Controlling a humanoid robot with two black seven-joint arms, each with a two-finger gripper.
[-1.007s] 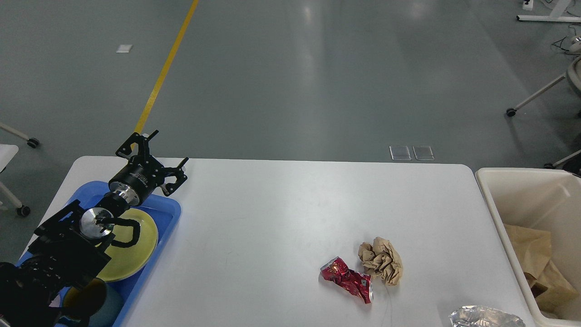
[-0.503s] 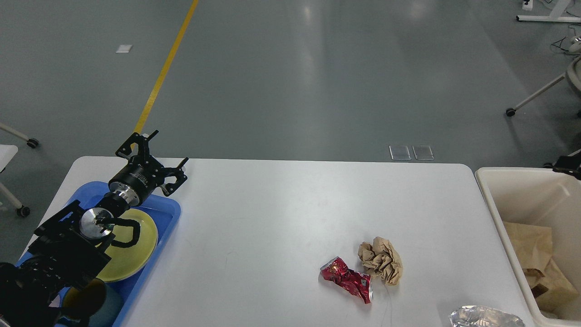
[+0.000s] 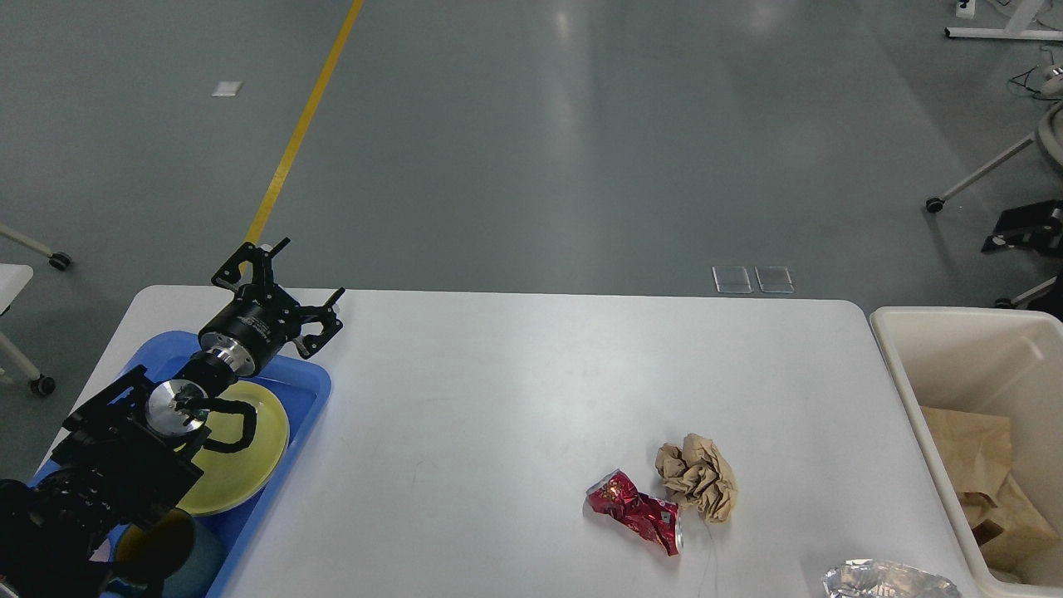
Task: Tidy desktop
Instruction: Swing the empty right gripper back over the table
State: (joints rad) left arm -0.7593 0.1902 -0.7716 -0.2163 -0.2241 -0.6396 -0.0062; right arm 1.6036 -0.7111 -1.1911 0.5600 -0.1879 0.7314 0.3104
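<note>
The white desktop [image 3: 498,399] fills the lower view. On its right front lie a crushed red can [image 3: 635,511] and, touching it, a crumpled brown paper ball [image 3: 698,475]. A silver foil wrapper [image 3: 889,579] pokes in at the bottom edge. My left gripper [image 3: 313,267] hovers open and empty over the far left corner, above the blue tray [image 3: 311,384]. A dark part of my right arm, its gripper [image 3: 1026,228], shows small at the right edge, beyond the bin; its fingers cannot be told apart.
The blue tray holds a yellow plate [image 3: 253,465] and a dark cup [image 3: 158,548], partly hidden by my left arm. A cream bin [image 3: 909,365] with brown paper [image 3: 988,482] inside stands off the desktop's right end. Chair legs [image 3: 980,174] stand on the floor behind.
The dark right-arm part came into view at the right edge and rose from the bin's far rim to higher up. My left arm and the rubbish have not moved.
</note>
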